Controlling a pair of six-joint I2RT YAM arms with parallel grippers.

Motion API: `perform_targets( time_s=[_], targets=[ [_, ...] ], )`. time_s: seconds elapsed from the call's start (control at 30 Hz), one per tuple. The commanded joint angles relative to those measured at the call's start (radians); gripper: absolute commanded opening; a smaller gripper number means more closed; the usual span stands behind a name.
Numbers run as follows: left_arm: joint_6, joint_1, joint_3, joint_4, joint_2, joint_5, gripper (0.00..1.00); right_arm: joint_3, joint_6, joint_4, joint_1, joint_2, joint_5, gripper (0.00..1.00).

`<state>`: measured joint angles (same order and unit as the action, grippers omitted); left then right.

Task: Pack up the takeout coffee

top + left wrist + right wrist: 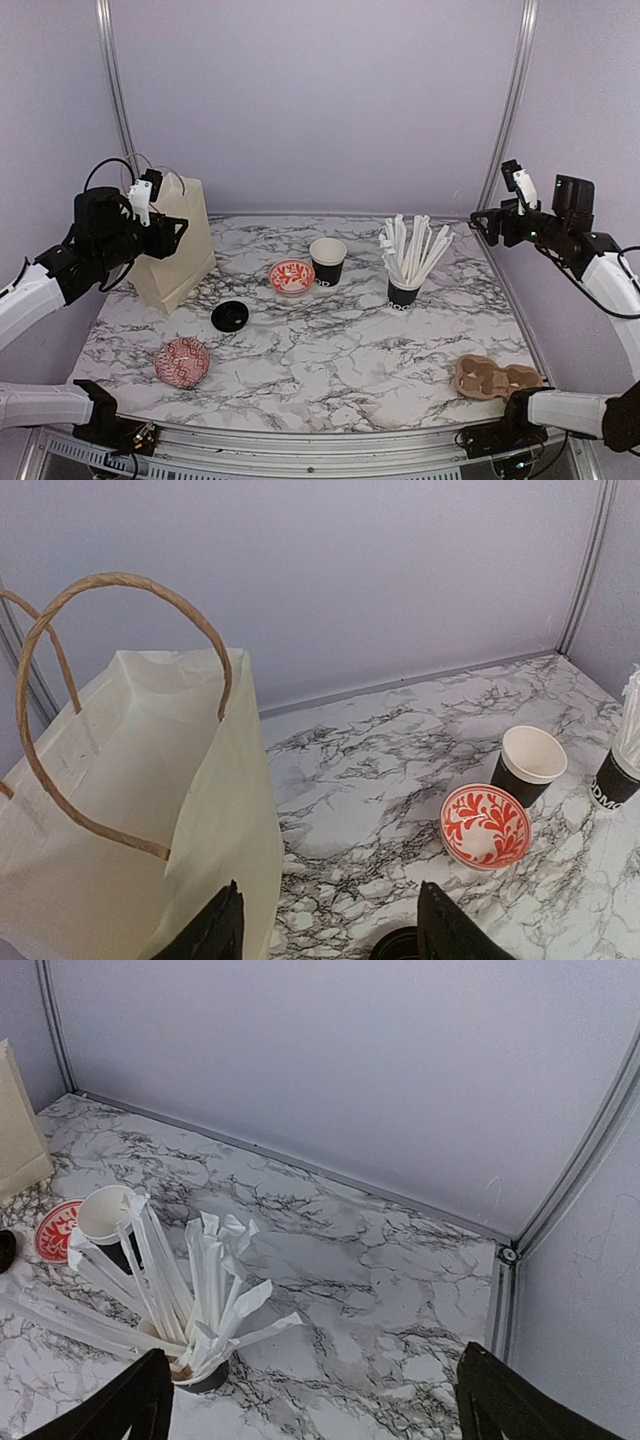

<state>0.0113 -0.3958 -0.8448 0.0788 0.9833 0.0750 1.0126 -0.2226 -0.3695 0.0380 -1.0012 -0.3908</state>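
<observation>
Takeout coffee cup stood uncovered at mid-table, both grippers apart and well clear

Takeout coffee cup (327,262) stood upright toward the back of the marble table (400,350), its mouth uncovered and its white inner wall showing. Its black lid (230,316) lay flat on the marble, apart from it to the left and nearer the front. A red-and-white bowl (292,276) sat just beside the cup on its left, and a second patterned bowl (182,362) rested near the front left corner. Right of the cup, another black cup (404,291) held a fan of white wrapped straws (414,244). A pale paper bag (175,250) with twine handles stood upright at the back left, mouth open, only its own inner walls visible. A brown cardboard cup carrier (495,378) lay at the front right.

The left gripper (330,910) hung raised beside the bag with its fingers partly open, holding nothing; the lid's edge peeked between them and the cup stood well off to its right. The right gripper (315,1360) hovered high over the right edge, fingers wide apart, the straw cup below it and the coffee cup beyond
</observation>
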Motion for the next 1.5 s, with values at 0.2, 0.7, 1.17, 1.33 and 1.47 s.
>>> perform_targets(
  time_s=[0.2,0.7,1.17,1.33,1.47],
  targets=[
    [0.014,0.003,0.023,-0.071,0.033,-0.193,0.57,0.259,-0.228,-0.221,-0.105,-0.083,-0.354,0.78],
    [0.052,-0.045,0.029,-0.076,0.064,-0.167,0.56,0.672,-0.408,-0.344,-0.687,-0.501,0.008,0.50],
    [0.034,-0.049,0.024,-0.080,0.056,-0.140,0.60,0.946,-0.332,-0.431,-0.925,-0.954,0.478,0.46],
    [0.018,-0.051,0.020,-0.080,0.068,-0.161,0.60,0.971,-0.342,-0.401,-0.921,-1.049,0.606,0.45],
    [0.014,-0.052,0.019,-0.080,0.066,-0.168,0.60,1.009,-0.331,-0.388,-0.896,-1.112,0.642,0.42]
  ],
)
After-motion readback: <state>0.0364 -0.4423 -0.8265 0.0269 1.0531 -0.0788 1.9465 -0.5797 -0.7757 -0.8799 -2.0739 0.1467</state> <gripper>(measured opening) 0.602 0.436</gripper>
